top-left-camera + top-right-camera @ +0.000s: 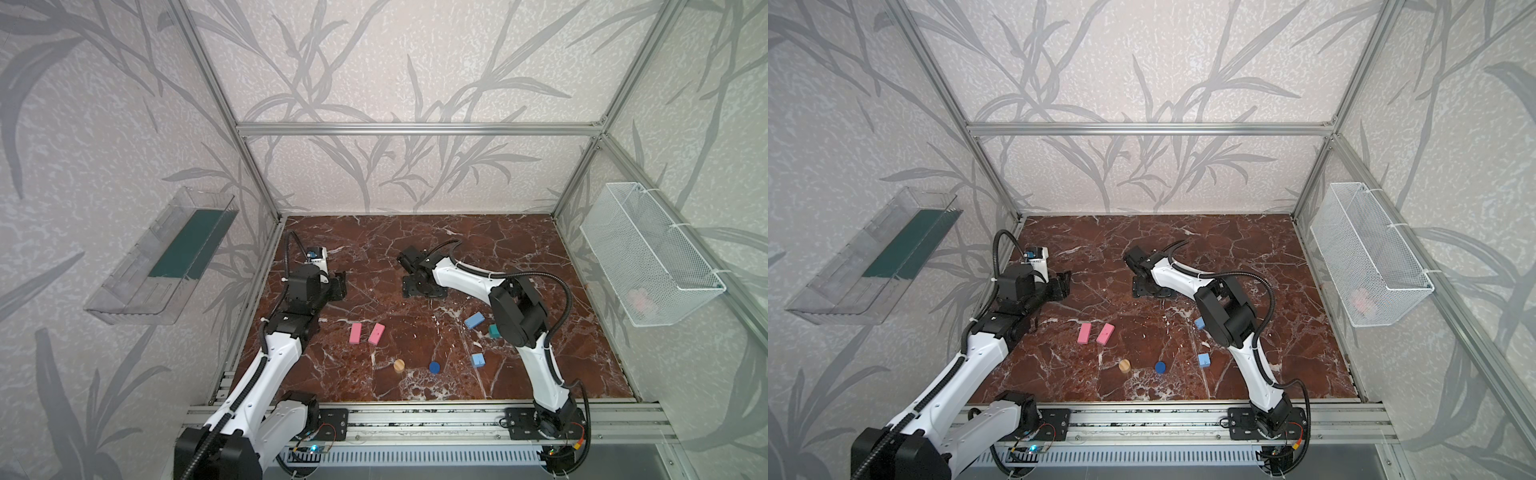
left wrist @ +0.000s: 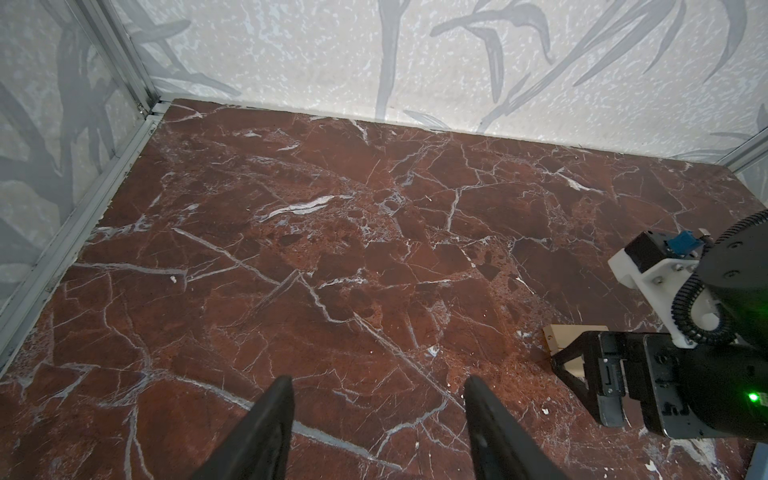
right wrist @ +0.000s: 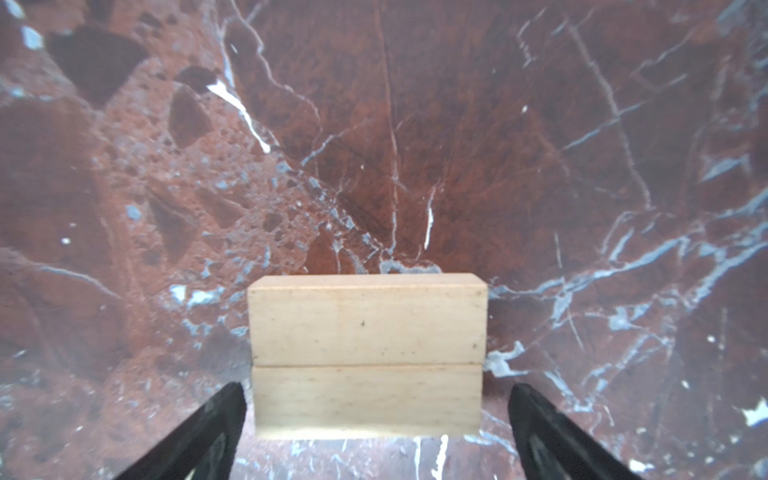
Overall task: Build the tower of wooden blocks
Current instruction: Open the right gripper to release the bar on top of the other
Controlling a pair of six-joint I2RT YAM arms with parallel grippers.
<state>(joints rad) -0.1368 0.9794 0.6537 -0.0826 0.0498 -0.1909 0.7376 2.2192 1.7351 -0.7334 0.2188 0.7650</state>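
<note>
Tan bars [image 3: 368, 324] hidden beneath right gripper [image 3: 376, 386] in both top views, jaws spread astride them, not touching. Left gripper [image 2: 378, 379] spread, empty.

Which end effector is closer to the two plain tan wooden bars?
Right. The right end effector is open with one finger on either side of the two plain tan wooden bars. The left end effector is open over bare red marble tabletop, well to their left.
</note>
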